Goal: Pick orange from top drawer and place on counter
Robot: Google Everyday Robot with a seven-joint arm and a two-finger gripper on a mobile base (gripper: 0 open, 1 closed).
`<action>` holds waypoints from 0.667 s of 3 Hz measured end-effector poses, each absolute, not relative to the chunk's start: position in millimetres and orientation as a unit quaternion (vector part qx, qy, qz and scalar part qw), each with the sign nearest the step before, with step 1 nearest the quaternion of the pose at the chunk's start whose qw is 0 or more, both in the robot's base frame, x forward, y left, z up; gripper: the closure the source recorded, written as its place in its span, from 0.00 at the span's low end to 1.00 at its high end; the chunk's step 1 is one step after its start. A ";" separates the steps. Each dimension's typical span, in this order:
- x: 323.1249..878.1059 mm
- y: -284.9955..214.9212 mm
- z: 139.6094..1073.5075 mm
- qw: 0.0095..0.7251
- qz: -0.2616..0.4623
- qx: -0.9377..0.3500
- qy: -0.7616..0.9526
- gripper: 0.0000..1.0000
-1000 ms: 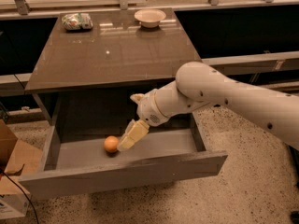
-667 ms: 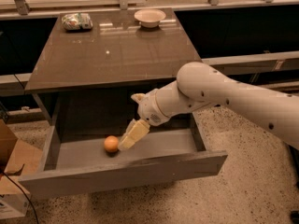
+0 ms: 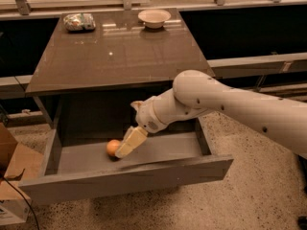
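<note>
– Speckled floor below, and a glossy brown worktop filling the upper middle of the frame. Any writing to read?
– A crumpled packet sits at the worktop's upper left corner, but its print cannot be made out. A white bowl stands near the back edge, to the right of the packet and well apart from it.
– And the arm?
– The white arm enters from the right edge and slopes up and left. It bends at the wrist so the end effector points down-left into the open drawer under the worktop.
– Holding anything?
– No, it is released. Its tip is against the right side of the orange, which lies on the drawer floor, left of centre.
</note>
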State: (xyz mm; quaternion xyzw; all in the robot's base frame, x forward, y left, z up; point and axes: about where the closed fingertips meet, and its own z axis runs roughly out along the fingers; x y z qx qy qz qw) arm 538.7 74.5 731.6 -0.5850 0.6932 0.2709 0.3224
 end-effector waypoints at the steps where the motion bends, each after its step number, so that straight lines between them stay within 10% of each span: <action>1: 546.2 81.2 713.1 0.331 0.288 -0.567 0.697 0.00; 2: 553.3 87.7 692.2 0.334 0.305 -0.551 0.701 0.00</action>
